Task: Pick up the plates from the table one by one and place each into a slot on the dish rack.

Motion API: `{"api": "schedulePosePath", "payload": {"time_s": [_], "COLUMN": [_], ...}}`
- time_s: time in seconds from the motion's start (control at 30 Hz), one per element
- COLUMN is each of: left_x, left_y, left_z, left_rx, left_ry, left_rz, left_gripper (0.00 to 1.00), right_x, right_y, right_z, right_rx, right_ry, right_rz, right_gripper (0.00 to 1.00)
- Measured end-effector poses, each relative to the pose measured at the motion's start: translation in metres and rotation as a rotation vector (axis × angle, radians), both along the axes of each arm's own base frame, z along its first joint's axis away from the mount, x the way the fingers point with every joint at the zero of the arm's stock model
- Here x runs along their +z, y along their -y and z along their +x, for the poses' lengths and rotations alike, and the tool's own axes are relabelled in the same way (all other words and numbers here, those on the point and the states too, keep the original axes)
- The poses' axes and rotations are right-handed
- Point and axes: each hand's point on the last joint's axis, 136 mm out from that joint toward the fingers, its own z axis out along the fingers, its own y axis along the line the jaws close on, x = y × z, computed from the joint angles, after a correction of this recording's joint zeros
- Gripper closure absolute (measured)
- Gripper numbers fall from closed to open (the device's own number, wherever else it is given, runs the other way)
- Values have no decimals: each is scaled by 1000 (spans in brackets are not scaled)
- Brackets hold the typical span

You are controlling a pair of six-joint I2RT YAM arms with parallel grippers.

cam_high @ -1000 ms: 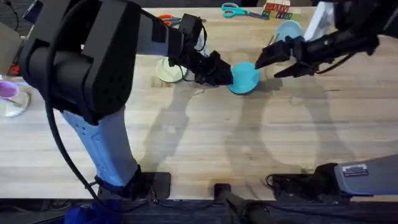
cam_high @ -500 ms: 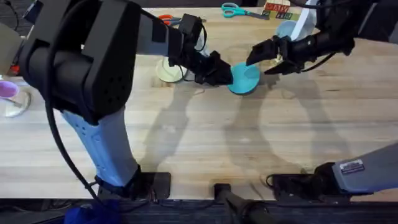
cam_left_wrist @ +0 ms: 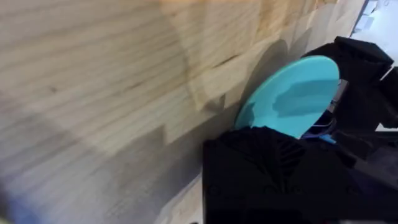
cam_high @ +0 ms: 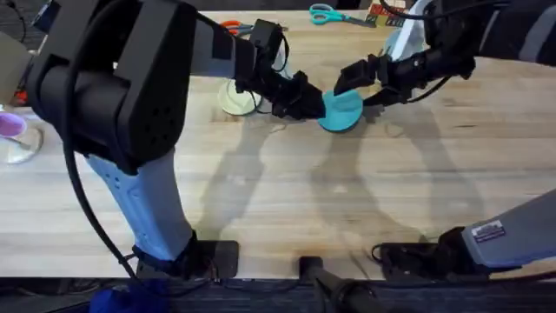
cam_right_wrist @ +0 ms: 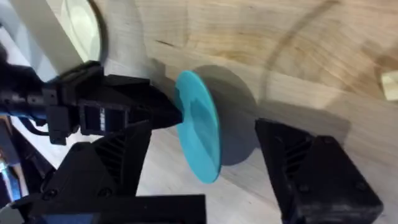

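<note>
while the left end effector (cam_high: 314, 104) pinches the teal plate (cam_high: 341, 109) by its rim and holds it tilted above the bench (cam_high: 287, 187), the step in hand looks like a handover to the right arm. the right end effector (cam_high: 362, 83) is spread, with one finger on each side of the plate; in the right wrist view the teal plate (cam_right_wrist: 199, 126) stands edge-on between the two black fingers (cam_right_wrist: 115, 163), near them but apparently not yet touched. to do this well, the right arm should probably close on a part of the rim that is apart from the left grip, and only when this grip is firm should the left fingers let go. the plate is thin and smooth, so a shallow pinch could let it rotate or slip. the cream plate (cam_high: 236, 98) lies flat on the bench, just to the left of the left end effector. the pale blue plate (cam_high: 398, 38) is at the far side, partly hidden by the right arm, and it is not possible to tell if it stands in a rack.
</note>
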Motion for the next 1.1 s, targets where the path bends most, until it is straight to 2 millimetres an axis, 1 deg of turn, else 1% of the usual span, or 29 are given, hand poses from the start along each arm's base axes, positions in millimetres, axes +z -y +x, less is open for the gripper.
{"api": "schedulePosePath", "payload": {"time_s": [0.2, 0.33, 0.43, 0.63, 1.0, 1.03, 1.1], "left_x": [0, 0, 0, 0, 0, 0, 0], "left_y": [0, 0, 0, 0, 0, 0, 0], "left_z": [0, 0, 0, 0, 0, 0, 0], "left_rx": [0, 0, 0, 0, 0, 0, 0], "left_ry": [0, 0, 0, 0, 0, 0, 0], "left_rz": [0, 0, 0, 0, 0, 0, 0], "left_gripper": [961, 961, 960, 960, 960, 960, 960], "right_x": [0, -6, -9, -9, -11, -11, -10], "right_y": [-1, -1, -1, -1, -1, -1, -1], "right_z": [5, 3, 2, 1, -6, -6, -6], "right_rx": [1, 1, 1, 1, 3, 3, 3], "right_ry": [23, 1, -13, -14, -47, -47, -48], "right_rz": [0, 0, 0, 0, 3, 4, 5], "right_gripper": [7, 9, 49, 55, 58, 70, 125]}}
